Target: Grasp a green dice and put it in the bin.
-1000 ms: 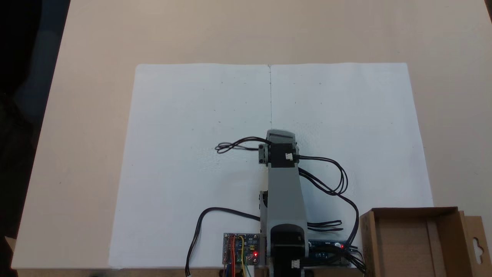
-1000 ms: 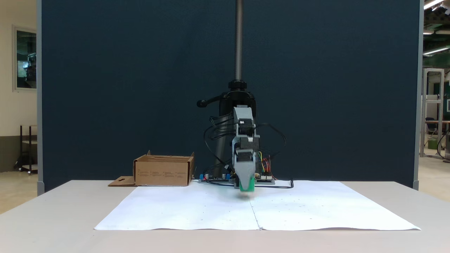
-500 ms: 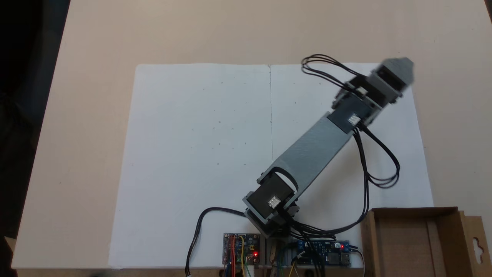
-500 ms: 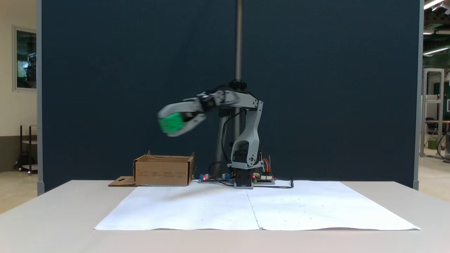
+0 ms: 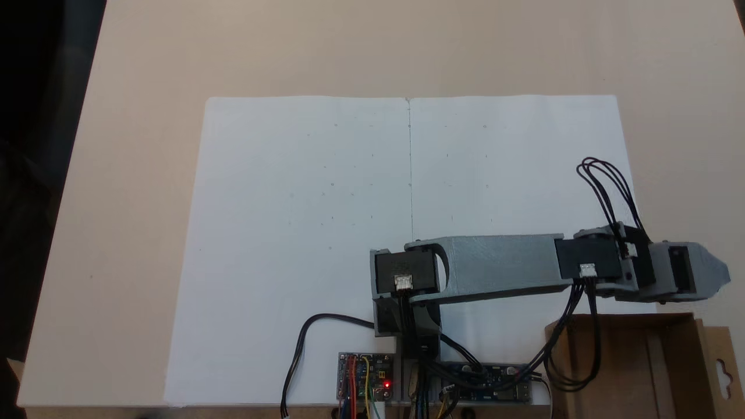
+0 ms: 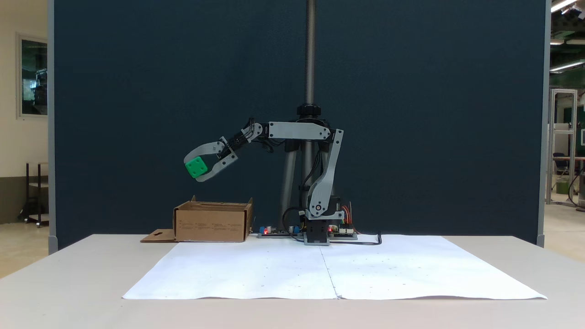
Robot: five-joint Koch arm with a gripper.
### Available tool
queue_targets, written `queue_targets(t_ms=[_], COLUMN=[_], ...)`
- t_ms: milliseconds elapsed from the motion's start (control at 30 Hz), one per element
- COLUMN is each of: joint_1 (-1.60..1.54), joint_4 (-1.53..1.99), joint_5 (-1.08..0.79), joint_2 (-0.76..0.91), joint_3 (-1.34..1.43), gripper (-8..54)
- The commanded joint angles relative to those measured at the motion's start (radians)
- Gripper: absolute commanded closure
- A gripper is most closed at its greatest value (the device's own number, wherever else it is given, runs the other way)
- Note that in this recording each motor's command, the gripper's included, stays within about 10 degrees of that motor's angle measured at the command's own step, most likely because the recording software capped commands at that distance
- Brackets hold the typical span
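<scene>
In the fixed view from the front, white paper (image 6: pixel 333 269) covers the near table (image 6: pixel 68 292), and beyond it the arm reaches out to the left with the gripper (image 6: pixel 195 170) clenched on the green dice (image 6: pixel 197 167), which sits between the two curved jaws at their tips, high in the air above the left part of the bin (image 6: pixel 212 222). From above, the gripper (image 5: pixel 720 273) lies just past the bin's (image 5: pixel 623 372) far wall. Half a second ago the arm pointed diagonally away over the paper; it has since swung round toward the bin, the dice lower and sharper now.
</scene>
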Motion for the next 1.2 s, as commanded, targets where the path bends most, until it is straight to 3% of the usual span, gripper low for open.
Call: queue_targets(t_ms=[0,200,433,533,633,967,1167], joint_1=[0.071,0.249,0.282,0.276,0.275,0.209,-0.011], joint_4=[0.081,0.322,0.322,0.318,0.302,0.255,0.253], joint_5=[-0.115,-0.299,-0.399,-0.400,-0.400,-0.376,-0.202], joint_2=[0.041,0.032,-0.078,-0.138,-0.160,-0.127,0.031], joint_3=[-0.083,-0.084,-0.084,-0.084,-0.084,-0.084,-0.086], gripper=[33.5,33.5,32.0,12.8,4.7,4.7,4.7])
